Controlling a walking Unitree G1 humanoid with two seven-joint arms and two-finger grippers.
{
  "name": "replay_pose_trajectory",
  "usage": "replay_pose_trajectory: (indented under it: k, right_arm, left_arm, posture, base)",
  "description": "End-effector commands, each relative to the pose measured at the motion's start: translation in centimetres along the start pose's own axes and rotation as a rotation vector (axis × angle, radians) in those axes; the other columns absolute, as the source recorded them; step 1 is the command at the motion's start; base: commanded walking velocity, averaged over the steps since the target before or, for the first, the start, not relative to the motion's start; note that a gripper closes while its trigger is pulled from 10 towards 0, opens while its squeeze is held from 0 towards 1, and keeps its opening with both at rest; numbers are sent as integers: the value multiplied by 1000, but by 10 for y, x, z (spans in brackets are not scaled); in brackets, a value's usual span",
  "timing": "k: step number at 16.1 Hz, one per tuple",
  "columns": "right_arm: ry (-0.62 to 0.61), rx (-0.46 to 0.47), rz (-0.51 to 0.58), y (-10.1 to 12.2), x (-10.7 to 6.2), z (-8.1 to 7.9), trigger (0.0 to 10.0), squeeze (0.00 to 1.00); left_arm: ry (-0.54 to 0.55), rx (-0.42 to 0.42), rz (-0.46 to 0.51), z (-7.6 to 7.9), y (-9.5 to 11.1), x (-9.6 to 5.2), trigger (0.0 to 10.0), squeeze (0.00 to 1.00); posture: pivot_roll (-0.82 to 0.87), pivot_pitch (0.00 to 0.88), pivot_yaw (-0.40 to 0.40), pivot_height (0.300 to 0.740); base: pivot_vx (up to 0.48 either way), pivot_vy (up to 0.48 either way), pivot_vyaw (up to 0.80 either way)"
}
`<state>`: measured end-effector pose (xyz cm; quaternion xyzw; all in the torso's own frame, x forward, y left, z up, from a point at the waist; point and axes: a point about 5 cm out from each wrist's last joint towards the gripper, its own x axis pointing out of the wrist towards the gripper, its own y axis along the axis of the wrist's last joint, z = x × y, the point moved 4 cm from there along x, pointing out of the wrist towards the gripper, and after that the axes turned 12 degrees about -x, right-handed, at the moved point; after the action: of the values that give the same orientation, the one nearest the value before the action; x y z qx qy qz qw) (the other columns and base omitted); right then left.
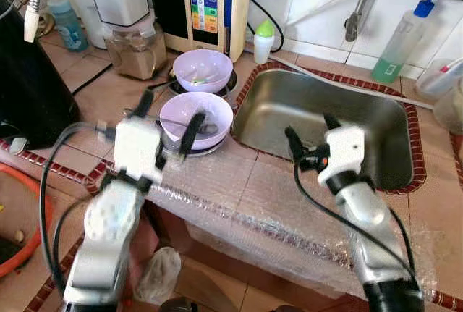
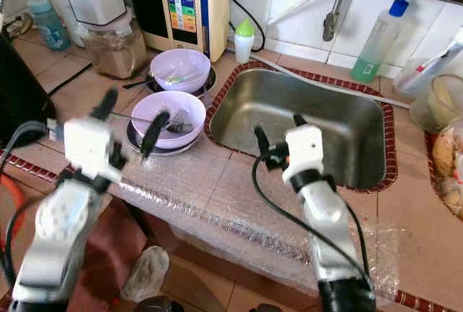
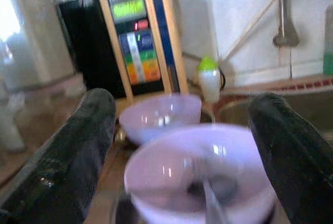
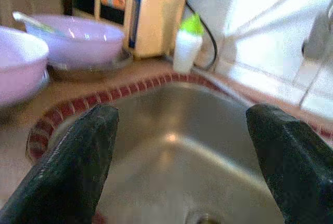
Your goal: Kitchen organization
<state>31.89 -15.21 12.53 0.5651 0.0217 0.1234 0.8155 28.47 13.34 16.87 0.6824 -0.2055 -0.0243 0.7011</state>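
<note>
Landmark: steel sink (image 1: 318,120), set into the tiled bench (image 1: 434,218).

Nearest the robot, a sheet of bubble wrap (image 1: 239,203) covers the bench edge in front of the sink.

Right tool (image 1: 311,132): fingers apart, nothing between them, hovering over the near rim of the sink and aimed into the basin. The right wrist view shows the sink floor between its two black fingers (image 4: 73,167).

Left tool (image 1: 168,119): fingers apart, nothing gripped, hovering to the left of the sink. The left wrist view shows it straddling the near lilac bowl (image 1: 196,118) without touching; image blurred.

Near lilac bowl: just left of the sink's near-left corner, sitting on a dark round dish (image 1: 210,147), with a utensil (image 3: 210,203) lying inside.

Far lilac bowl (image 1: 203,70): just behind the near one, left of the sink's far-left corner, holding some small items I cannot identify.

Behind the sink's far-left corner: small white bottle with green cap (image 1: 263,40). Further left along the wall: panelled microwave oven (image 1: 213,1).

Behind the sink's far-right corner: green liquid bottle with blue cap (image 1: 402,40).
</note>
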Motion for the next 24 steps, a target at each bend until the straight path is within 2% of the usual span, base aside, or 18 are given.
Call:
replay_pose_trajectory:
  k: [1,4,5,6,8,11,13,14,17,18,19,21,22,24]
  right_arm:
    - [-35,19,-1,6,-1,-1,10000,0]
    - [-88,26,-30,3,-1,-4,10000,0]
    - [-115,18,-48,1,1,-5,10000,0]
    - [-99,67,-51,1,3,-11,10000,0]
    - [-80,45,-64,2,7,-16,10000,0]
    - [-81,38,-103,-6,8,-14,10000,0]
    - [-67,63,-96,-5,10,-17,10000,0]
    - [-56,63,-86,-3,12,-18,10000,0]
    - [-10,73,-26,10,19,-26,10000,0]
    - [-7,77,-21,10,19,-27,10000,0]
    - [-4,81,-23,10,18,-28,10000,0]
    - [3,84,-23,8,17,-31,10000,0]
    - [5,82,-24,8,17,-32,10000,0]
    - [2,81,-24,8,17,-31,10000,0]
  left_arm:
    - [13,6,16,2,1,-6,10000,1000]
    - [87,20,6,-7,-6,-18,10000,1000]
    - [127,24,-6,-15,-9,-25,10000,490]
    - [141,15,-12,-17,-12,-28,10000,0]
    - [158,21,-6,-18,-12,-28,10000,0]
    - [203,31,52,-24,3,-25,10000,0]
    - [295,35,72,-38,9,-25,10000,0]
    - [304,36,81,-40,11,-23,10000,0]
    - [400,-55,86,-55,11,-22,10000,0]
    - [398,-74,80,-54,10,-22,10000,0]
    - [420,-135,70,-56,7,-21,10000,0]
    - [407,-222,45,-53,1,-15,10000,0]
    - [346,-249,48,-45,1,-11,10000,0]
    - [222,-237,52,-24,4,-9,10000,0]
  posture:
    - [14,1,14,740]
    - [22,0,-4,740]
    - [20,0,-8,740]
    - [21,0,-11,740]
    - [21,0,-19,740]
    - [32,0,-32,740]
    - [40,0,-38,740]
    - [40,0,-38,740]
    - [47,3,-39,740]
    - [47,3,-39,740]
    - [45,5,-36,740]
    - [43,4,-30,740]
    - [40,3,-28,740]
    - [37,3,-24,740]
  base:
    - [0,0,0]
    - [0,0,0]
    - [0,0,0]
    - [0,0,0]
    - [0,0,0]
    - [0,0,0]
    - [0,0,0]
    - [0,0,0]
    - [0,0,0]
    - [0,0,0]
    - [0,0,0]
    - [0,0,0]
    - [0,0,0]
    - [0,0,0]
